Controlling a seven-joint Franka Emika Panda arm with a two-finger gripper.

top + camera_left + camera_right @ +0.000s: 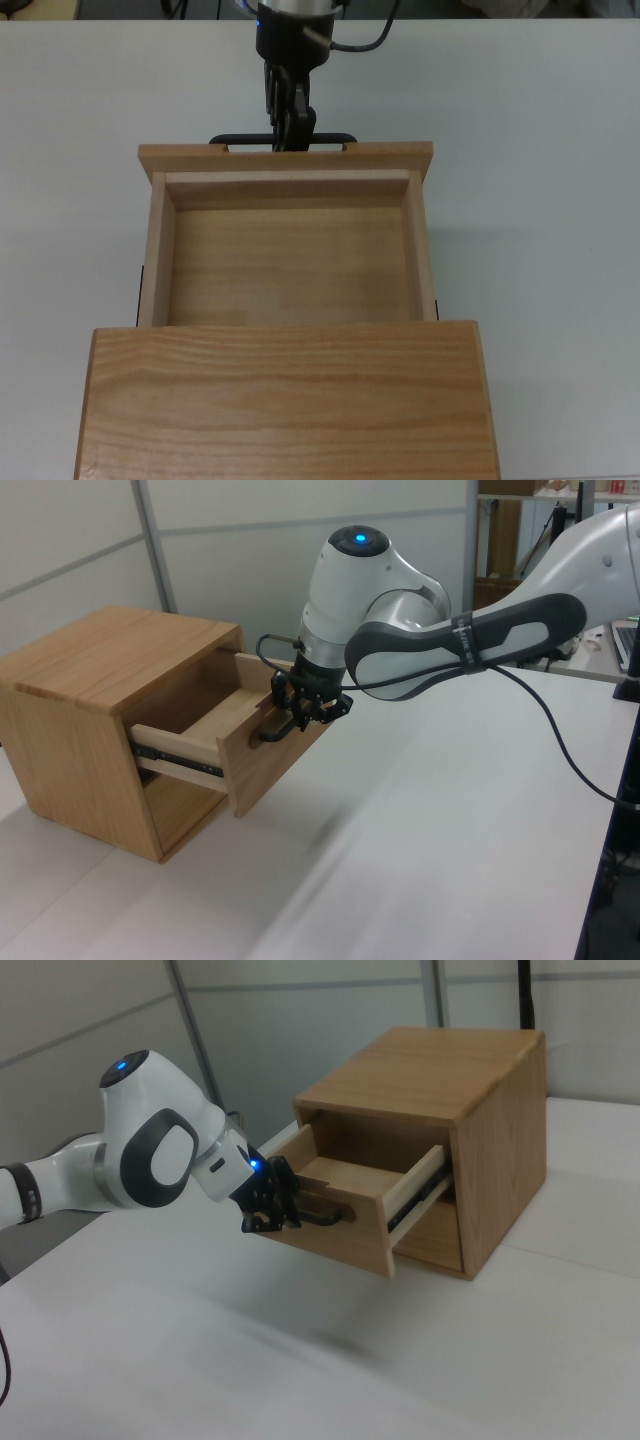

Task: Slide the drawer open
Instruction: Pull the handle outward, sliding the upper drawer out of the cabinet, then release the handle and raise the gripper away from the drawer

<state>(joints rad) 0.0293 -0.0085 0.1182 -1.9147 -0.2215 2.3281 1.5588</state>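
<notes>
Top view: the drawer (290,250) stands well out of the cabinet (285,400), its bare floor showing. The gripper (292,130) sits at the middle of the black handle (283,140), jaws drawn narrow around the bar.

Left view: the gripper (308,708) grips the handle (272,732) on the front panel, and 1 dark slide rail (175,765) is exposed along the drawer's side, which the top view shows only as a thin dark edge. The cabinet rests on the white desk (420,820).

Right view: the drawer (350,1210) hangs from the upper opening, and the near rail (420,1198) shows.

Risk, as I judge it: pulling past the rails' end could drag or tip the cabinet; an off-axis pull could bind the slides or slip the jaws off the thin bar.
</notes>
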